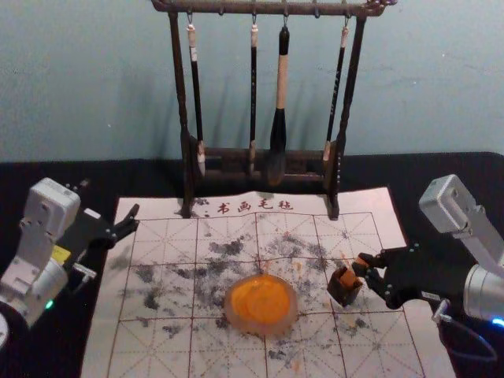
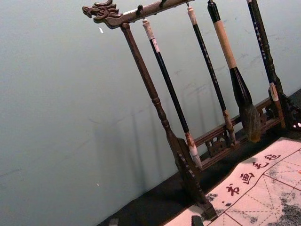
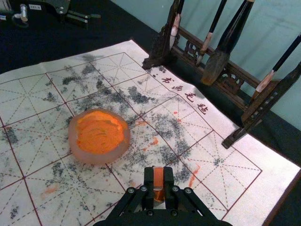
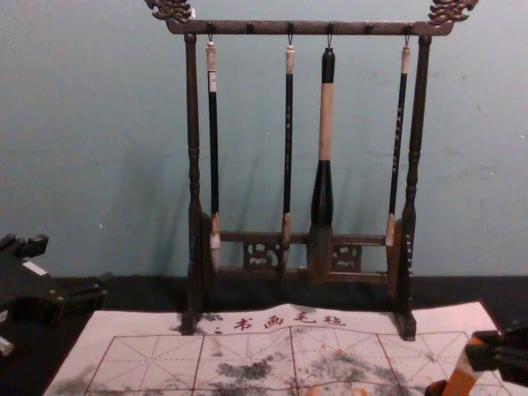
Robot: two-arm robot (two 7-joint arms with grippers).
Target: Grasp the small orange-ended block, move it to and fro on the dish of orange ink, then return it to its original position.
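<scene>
My right gripper (image 1: 368,272) is at the right of the mat, shut on the orange-ended block (image 1: 351,276). The block leans, its lower end in or just over the mouth of a small dark holder (image 1: 344,290); which of these, I cannot tell. In the right wrist view the right gripper (image 3: 159,181) pinches the block (image 3: 158,175) between both fingers. The chest view has the block (image 4: 462,377) tilted at the lower right. The dish of orange ink (image 1: 261,304) lies left of the holder. My left gripper (image 1: 126,223) stays idle and open over the mat's far left; its fingertips (image 2: 196,220) are apart.
A wooden rack (image 1: 264,154) with several hanging brushes stands behind the ink-stained mat (image 1: 157,339). The large brush (image 1: 279,118) hangs near the middle. Dark cloth (image 1: 441,177) covers the table around the mat.
</scene>
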